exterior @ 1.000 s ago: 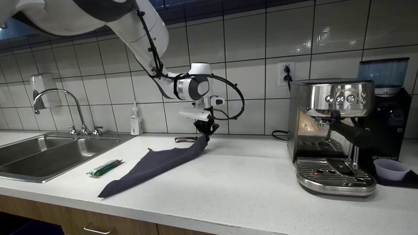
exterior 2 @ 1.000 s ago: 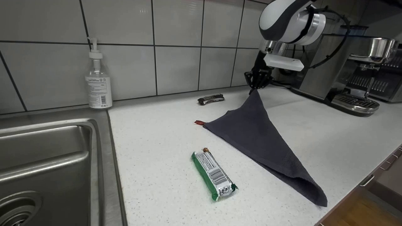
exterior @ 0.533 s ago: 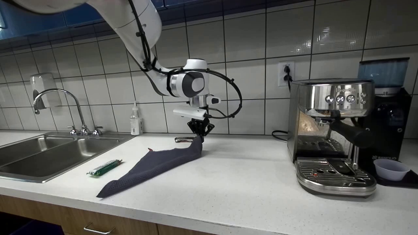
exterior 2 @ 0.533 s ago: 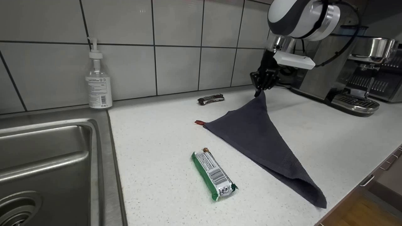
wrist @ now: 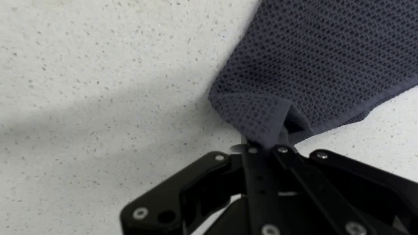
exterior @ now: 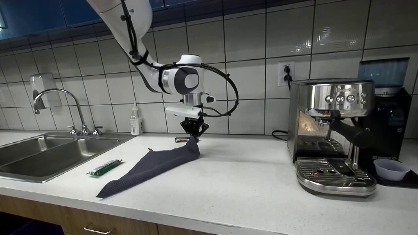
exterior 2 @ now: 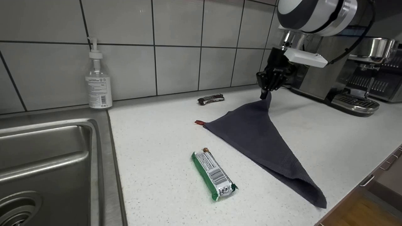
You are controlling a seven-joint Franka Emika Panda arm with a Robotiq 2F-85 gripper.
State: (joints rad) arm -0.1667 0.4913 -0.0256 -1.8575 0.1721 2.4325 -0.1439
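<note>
Gripper: fingers clamped on raised corner of dark cloth; long axis slants toward front edge of counter.

The cloth is what I'd call dark slate grey leaning to purple, patterned all over with a honeycomb of darker pits, and it has a red tab. The bench is white flecked with grey. The gripper is black, dotted with silvery screw heads; the arm is white and dark grey. I see green and white on the snack bar, plus a black barcode, and pale streaks on a blackish packet. The wall tiles are pale grey, ruled in a dark grid. The espresso machine gleams silver, its handle black. The cup looks pale lilac, the cupboards deep blue.
</note>
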